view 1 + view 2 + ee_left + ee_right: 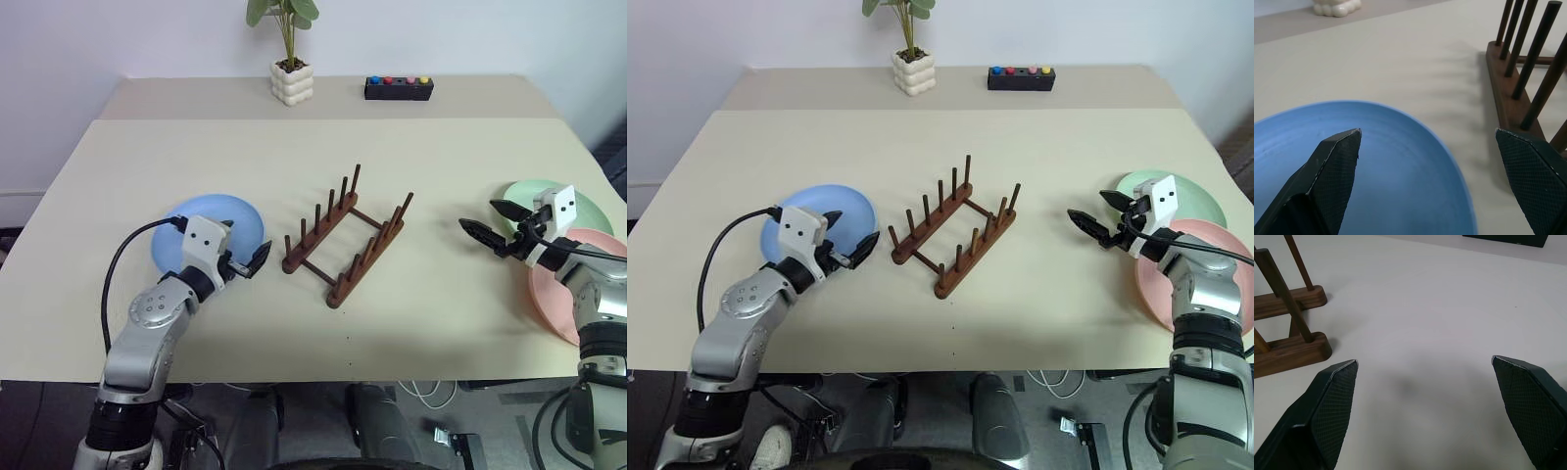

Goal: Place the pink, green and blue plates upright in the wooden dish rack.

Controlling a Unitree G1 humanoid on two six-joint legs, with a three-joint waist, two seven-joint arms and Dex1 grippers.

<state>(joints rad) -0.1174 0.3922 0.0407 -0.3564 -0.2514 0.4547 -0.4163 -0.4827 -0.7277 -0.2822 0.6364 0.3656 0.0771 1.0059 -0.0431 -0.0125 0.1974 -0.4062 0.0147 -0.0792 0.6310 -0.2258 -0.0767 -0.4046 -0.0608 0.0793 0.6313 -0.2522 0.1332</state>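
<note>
The light blue plate (211, 220) lies flat on the table's left side. My left gripper (247, 241) hovers open over its right rim, pointing at the wooden dish rack (364, 257), which stands empty mid-table. In the left wrist view the blue plate (1400, 171) lies under the spread fingers (1337, 166), with the rack (1501, 83) just beyond. On the right, the green plate (580, 204) and the pink plate (556, 294) lie flat, rims touching or overlapping. My right gripper (478, 215) is open above bare table left of them, pointing toward the rack (1288, 340).
A potted plant in a white pot (292, 78) and a black box with coloured buttons (399, 88) stand on the far table section. The pink plate sits close to the table's right front edge. Bare tabletop (431, 176) surrounds the rack.
</note>
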